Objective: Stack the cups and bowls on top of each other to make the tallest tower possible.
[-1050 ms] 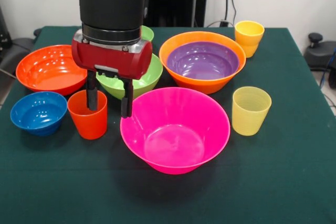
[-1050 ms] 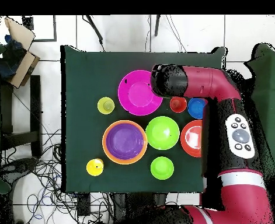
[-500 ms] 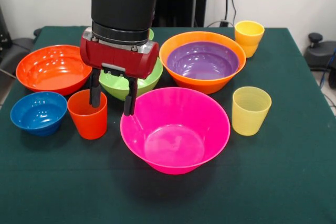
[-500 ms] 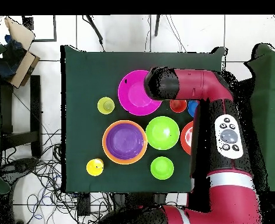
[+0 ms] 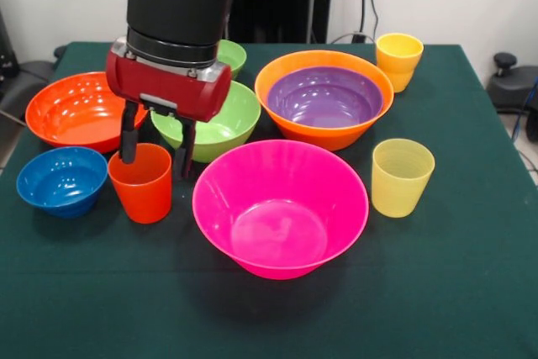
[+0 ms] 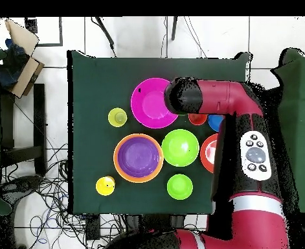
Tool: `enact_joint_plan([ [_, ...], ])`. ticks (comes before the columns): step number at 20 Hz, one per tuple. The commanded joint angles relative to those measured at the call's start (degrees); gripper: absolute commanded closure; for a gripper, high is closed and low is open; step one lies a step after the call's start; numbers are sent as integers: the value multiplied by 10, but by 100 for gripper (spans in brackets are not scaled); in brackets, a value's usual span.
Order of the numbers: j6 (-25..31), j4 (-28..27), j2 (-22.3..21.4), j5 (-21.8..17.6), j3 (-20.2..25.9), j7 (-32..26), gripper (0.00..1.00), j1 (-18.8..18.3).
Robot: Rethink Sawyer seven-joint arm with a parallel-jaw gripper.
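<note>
- Your gripper (image 5: 155, 155) hangs in front of the red-orange cup (image 5: 141, 182), not yet over it, fingers apart: both fingers are still above the cup's height, not at its walls. Nothing is clamped yet.
- The cup stands upright on the green tablecloth (image 5: 454, 292), between the small blue bowl (image 5: 60, 179) and the large pink bowl (image 5: 280, 206).
- Expect it to be light, thin-walled plastic, smooth and glossy, so likely slippery. It probably flexes if you squeeze hard; a grip across the rim, or one wall pinched from inside and out, looks the best hold.
- Being light, it may tip or skate if a fingertip nudges it off centre.
- The pink bowl's rim is near the finger on that side, and the medium green bowl (image 5: 212, 127) sits close behind the cup. Mind both when you close or lift.
- The shallow purple bowl (image 5: 324, 97) already rests inside the large orange bowl (image 5: 277, 102); that pair is well apart from your cup.
- The two yellow cups (image 5: 402, 176) (image 5: 398, 60) and the small green bowl (image 6: 179, 187) are out of your way.
</note>
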Motion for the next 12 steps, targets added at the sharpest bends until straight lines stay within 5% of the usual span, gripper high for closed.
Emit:
enact_joint_plan([
  [1,-58,60,30,-2,2,61,0,-1],
  [12,-75,99,38,55,34,48,0,-35],
])
